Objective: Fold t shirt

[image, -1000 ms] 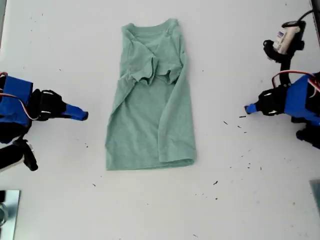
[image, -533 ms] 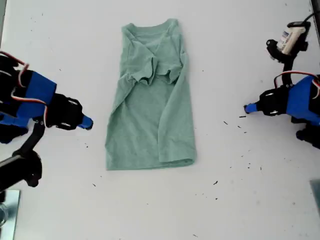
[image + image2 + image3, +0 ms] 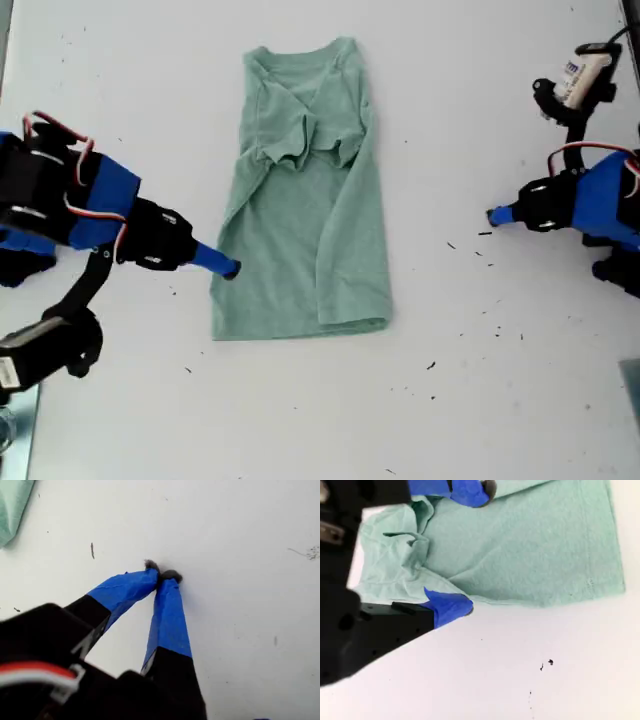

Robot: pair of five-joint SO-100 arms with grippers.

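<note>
The pale mint-green t shirt (image 3: 300,230) lies flat on the white table, its sides and sleeves folded inward into a long strip, with the neck at the far end. My second gripper (image 3: 228,268) is at the shirt's edge on the exterior view's left. In the second wrist view it (image 3: 465,550) stands open, one blue fingertip (image 3: 454,606) at the cloth's border and the other over the t shirt (image 3: 535,545). My first gripper (image 3: 493,217) rests shut and empty on bare table at the exterior view's right. Its blue tips (image 3: 162,575) touch, well away from the t shirt (image 3: 12,505).
Small dark specks (image 3: 432,366) dot the white table (image 3: 480,400) near its front and on the exterior view's right. A white-and-black part (image 3: 575,78) stands at the far end of that side. A metallic object (image 3: 15,420) sits at that view's lower left.
The second arm has swung from the exterior view's left toward the shirt, bringing its gripper to the cloth's edge. The first arm has stayed put.
</note>
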